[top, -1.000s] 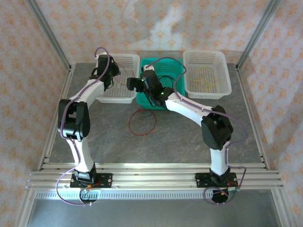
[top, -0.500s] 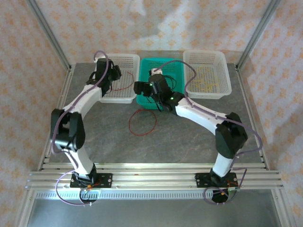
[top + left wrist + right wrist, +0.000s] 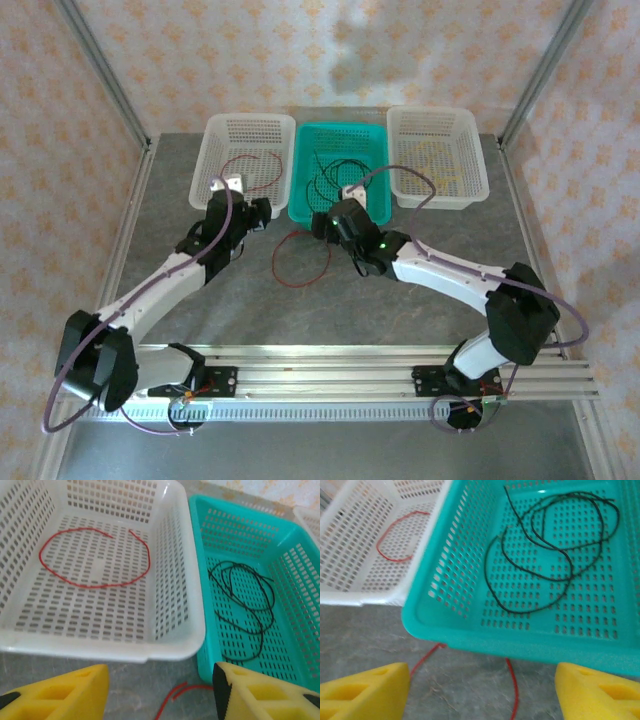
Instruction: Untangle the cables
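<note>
The cables lie apart. One red cable [image 3: 95,560] curls in the left white basket [image 3: 215,135]. Black cables [image 3: 545,555] loop in the teal basket [image 3: 375,135], and yellow ones [image 3: 435,165] rest in the right white basket [image 3: 470,125]. Another red cable [image 3: 300,258] forms a loop on the table just in front of the teal basket. My left gripper [image 3: 262,212] hangs open before the white basket's near wall, the red cable's end [image 3: 175,700] on the table below it. My right gripper [image 3: 322,225] is open over the same loop [image 3: 512,690]. Neither holds anything.
The three baskets stand side by side along the table's far edge. Grey tabletop [image 3: 400,300] stretches from them to the rail at the near edge. Frame posts rise at the far corners.
Both arms have drawn back toward me, out of the baskets. The left gripper left the white basket, where a red cable now lies. The right gripper left the teal basket.
</note>
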`<state>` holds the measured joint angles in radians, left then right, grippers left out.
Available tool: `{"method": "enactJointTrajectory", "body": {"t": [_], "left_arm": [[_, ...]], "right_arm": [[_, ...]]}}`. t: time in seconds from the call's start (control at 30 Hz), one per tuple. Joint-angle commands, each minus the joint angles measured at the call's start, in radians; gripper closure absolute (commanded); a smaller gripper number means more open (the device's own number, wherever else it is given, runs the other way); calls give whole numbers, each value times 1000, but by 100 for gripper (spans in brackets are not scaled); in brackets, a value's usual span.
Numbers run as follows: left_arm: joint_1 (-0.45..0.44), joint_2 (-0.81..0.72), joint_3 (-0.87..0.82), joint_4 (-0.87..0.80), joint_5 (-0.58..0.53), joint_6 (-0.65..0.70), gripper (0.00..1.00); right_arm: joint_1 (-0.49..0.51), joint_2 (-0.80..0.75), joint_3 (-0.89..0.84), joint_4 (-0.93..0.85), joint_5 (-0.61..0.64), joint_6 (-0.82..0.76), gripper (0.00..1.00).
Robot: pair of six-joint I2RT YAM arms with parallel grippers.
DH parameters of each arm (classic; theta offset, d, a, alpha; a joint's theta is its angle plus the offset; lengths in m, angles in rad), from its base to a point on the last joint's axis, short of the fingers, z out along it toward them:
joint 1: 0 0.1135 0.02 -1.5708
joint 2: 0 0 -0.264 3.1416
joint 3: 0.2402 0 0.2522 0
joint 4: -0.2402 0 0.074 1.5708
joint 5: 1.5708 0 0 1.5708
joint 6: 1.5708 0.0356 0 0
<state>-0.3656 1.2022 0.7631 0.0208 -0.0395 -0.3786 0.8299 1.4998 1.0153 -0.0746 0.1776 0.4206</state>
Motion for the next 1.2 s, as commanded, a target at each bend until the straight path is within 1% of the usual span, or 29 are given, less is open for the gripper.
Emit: {"method": "enactJointTrajectory", "body": {"t": [0.0, 0.13, 0.33, 0.47, 0.6, 0.67, 0.87, 0.97, 1.17], "left_arm": [[-19, -66, -74, 31, -20, -66, 42], [-42, -126, -181, 81, 1, -95, 43], [-106, -124, -274, 133, -15, -135, 44], [-132, -122, -343, 211, 0, -181, 43], [-133, -128, -388, 249, -15, -202, 43], [-132, -133, -395, 250, -30, -233, 43], [-127, -139, -398, 249, -43, -238, 43], [-111, -152, -412, 254, -35, -251, 43], [-55, -199, -444, 260, 12, -267, 43]], "right_arm": [[22, -30, -54, -24, 83, 79, 27], [41, -25, -111, -25, 101, 147, 34], [81, 50, -119, -39, 161, 223, 39], [101, 100, -127, 11, 161, 238, 39], [124, 151, -123, 64, 183, 232, 39], [138, 176, -121, 90, 199, 226, 39], [160, 270, -108, 153, 261, 239, 38], [160, 316, -84, 148, 283, 248, 38], [161, 377, -64, 165, 277, 239, 39]]}}
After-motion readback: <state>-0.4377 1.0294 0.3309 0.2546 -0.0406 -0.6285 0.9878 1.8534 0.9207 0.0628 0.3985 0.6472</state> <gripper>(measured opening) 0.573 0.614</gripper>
